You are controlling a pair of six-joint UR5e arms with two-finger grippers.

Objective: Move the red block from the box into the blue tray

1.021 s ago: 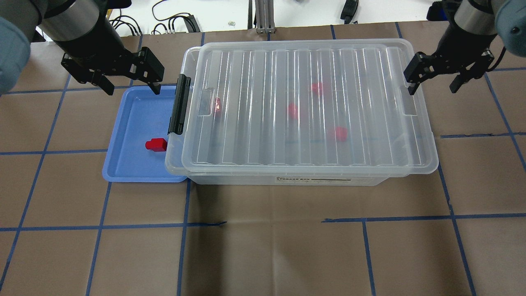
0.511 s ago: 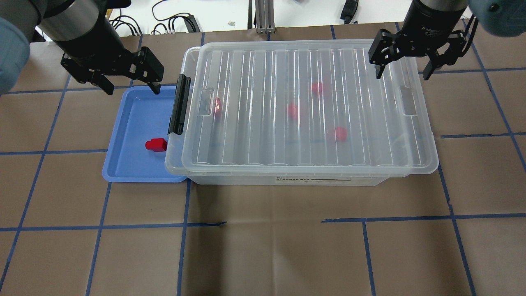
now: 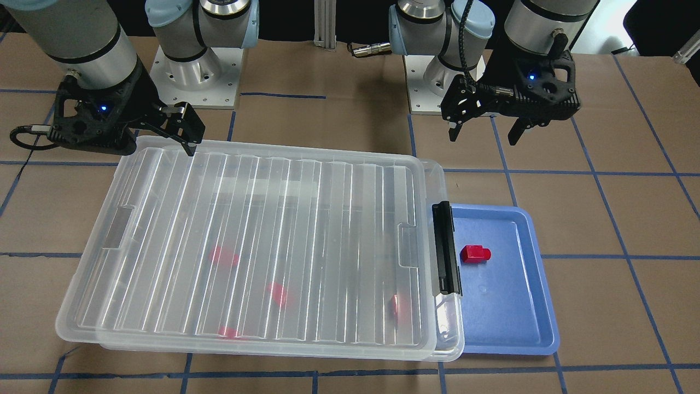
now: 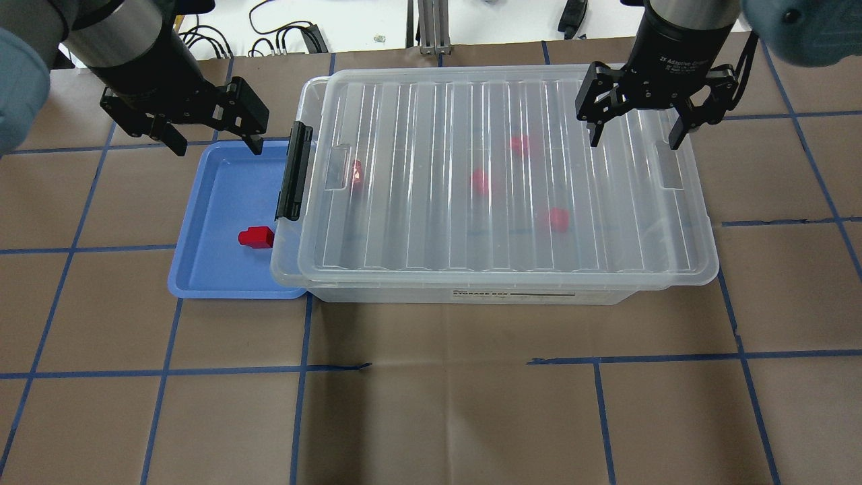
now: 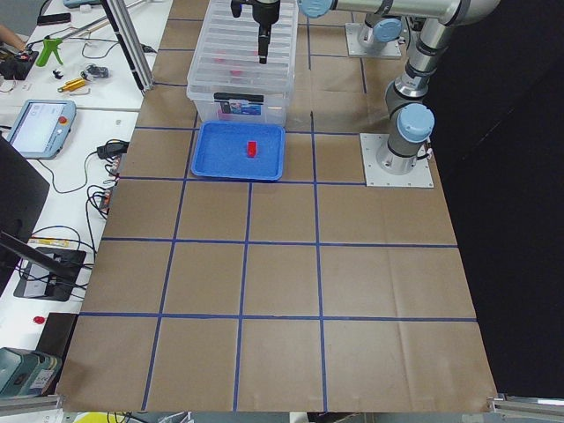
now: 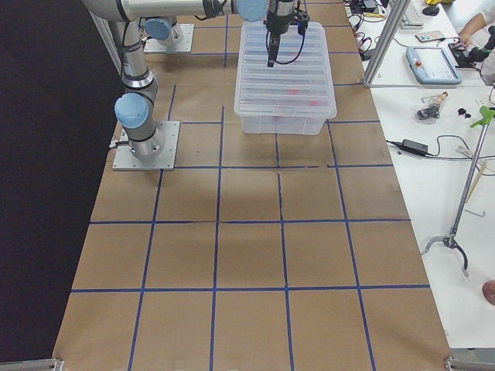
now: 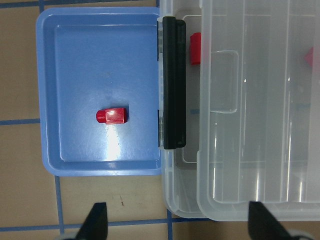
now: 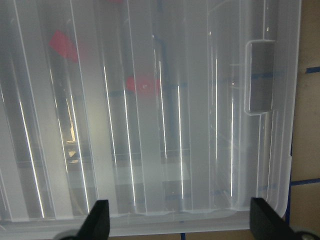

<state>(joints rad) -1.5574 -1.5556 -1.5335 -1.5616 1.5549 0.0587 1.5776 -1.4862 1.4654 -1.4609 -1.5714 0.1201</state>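
One red block point(image 4: 256, 237) lies in the blue tray point(image 4: 215, 195), also in the left wrist view point(image 7: 112, 116). Several more red blocks point(image 4: 479, 181) show blurred through the lid of the clear storage box point(image 4: 498, 269). The ribbed lid point(image 4: 417, 121) lies on the box and covers it. My left gripper point(image 4: 219, 148) is open and empty above the tray's far edge. My right gripper point(image 4: 634, 143) is open and empty above the far right part of the lid.
A black latch point(image 4: 294, 172) sits on the box's left end, next to the tray. The tray touches the box's left side. Brown table paper with blue tape lines point(image 4: 431, 367) spreads in front. Cables and a post lie beyond the far edge.
My right gripper has moved left, from beside the box's right end to over the lid, and has turned. The left gripper, blocks and lid have not moved.
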